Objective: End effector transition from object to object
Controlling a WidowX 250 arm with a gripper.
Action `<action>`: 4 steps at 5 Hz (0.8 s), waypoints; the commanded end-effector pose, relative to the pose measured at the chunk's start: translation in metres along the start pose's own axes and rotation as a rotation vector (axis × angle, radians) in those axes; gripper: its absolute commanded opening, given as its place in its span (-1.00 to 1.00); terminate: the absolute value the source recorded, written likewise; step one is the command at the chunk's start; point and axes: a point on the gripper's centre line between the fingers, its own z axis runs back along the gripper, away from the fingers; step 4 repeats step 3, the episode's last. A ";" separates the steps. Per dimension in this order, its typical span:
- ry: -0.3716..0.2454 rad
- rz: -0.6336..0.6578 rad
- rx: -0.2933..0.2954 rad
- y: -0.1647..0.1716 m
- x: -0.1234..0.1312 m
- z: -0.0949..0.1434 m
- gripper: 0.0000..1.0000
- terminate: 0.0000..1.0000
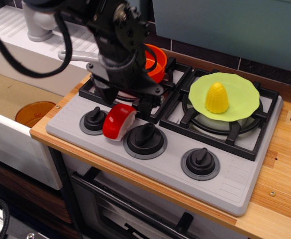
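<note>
Wooden worktop (279,174) w/ grey toy stove (150,159) sitting on it; white sink unit (21,55) butts its left end.

A stove (150,164) sits on a counter (279,184), with a sink (16,99) to its left. On the back left burner rests a pan (152,62), its handle pointing left. The hand (123,102) hangs in front of the pan, directly above a sushi piece (118,122) lying between two front knobs. On the right burner lies a plate (235,97) with corn (216,97) on it.
</note>
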 end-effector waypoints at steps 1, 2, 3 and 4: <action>-0.053 0.017 0.001 0.004 0.000 -0.009 1.00 -1.00; -0.059 0.028 -0.001 0.001 -0.006 -0.015 1.00 -1.00; -0.051 0.032 0.001 -0.003 -0.009 -0.017 1.00 1.00; -0.051 0.032 0.001 -0.003 -0.009 -0.017 1.00 1.00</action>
